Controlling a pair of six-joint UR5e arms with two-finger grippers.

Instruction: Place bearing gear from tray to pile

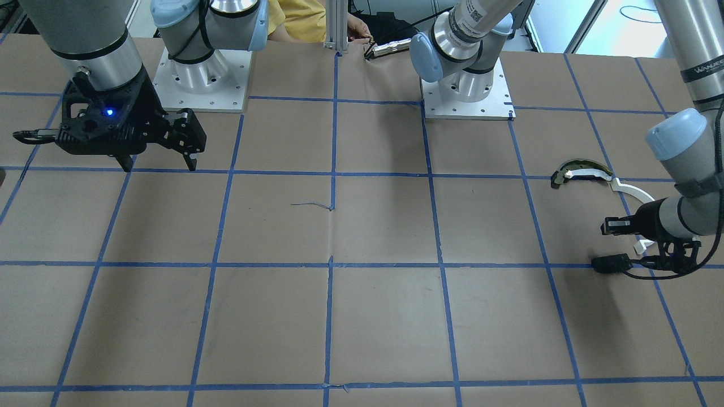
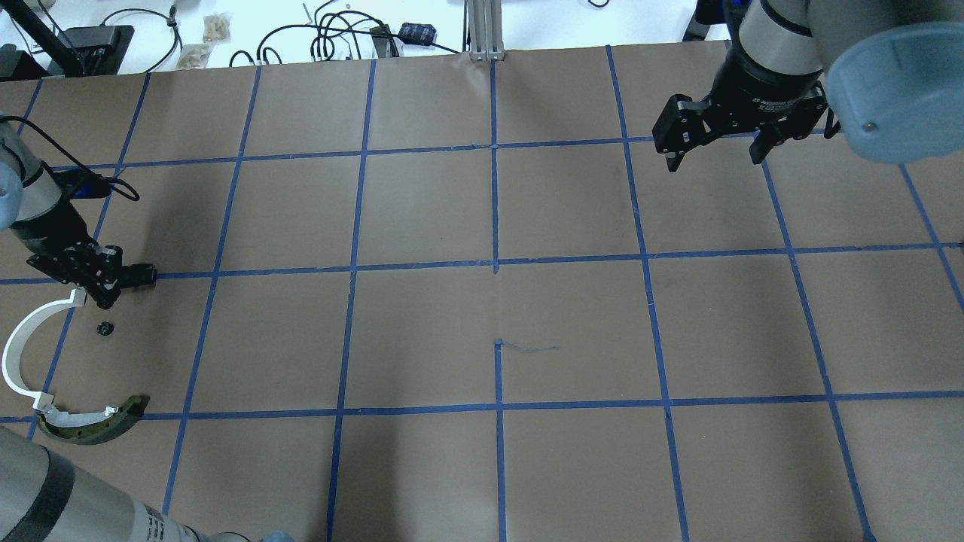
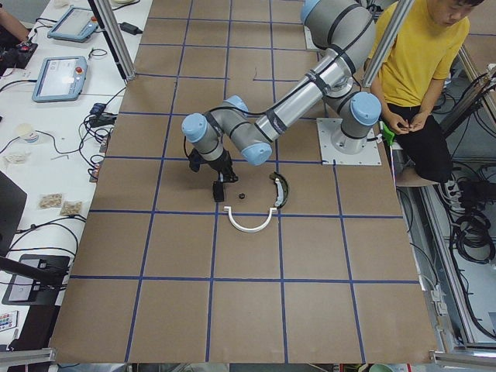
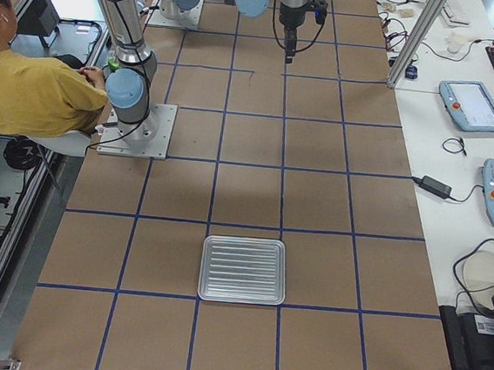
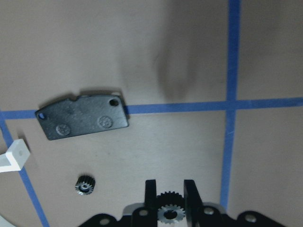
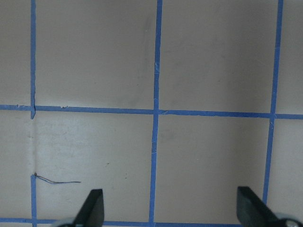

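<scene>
In the left wrist view my left gripper [image 5: 166, 198] is shut on a small toothed bearing gear [image 5: 166, 211], held a little above the paper. A second small gear [image 5: 85, 185] lies on the table to its left, also seen as a gear [image 2: 104, 328] from overhead. The pile is around it: a flat black plate [image 5: 83, 118], a white arc strip [image 2: 22, 354] and a dark olive curved piece [image 2: 94, 425]. The left gripper [image 2: 104, 297] hangs between the plate [image 2: 139, 273] and the arc's end. My right gripper [image 2: 712, 154] stands open and empty, far off. The silver tray [image 4: 243, 269] lies at the table's right end.
Brown paper with a blue tape grid covers the table [image 2: 497, 301]. A person in a yellow shirt [image 3: 422, 54] sits behind the robot bases. Cables and tablets [image 4: 473, 106] lie on the white bench beyond the far edge.
</scene>
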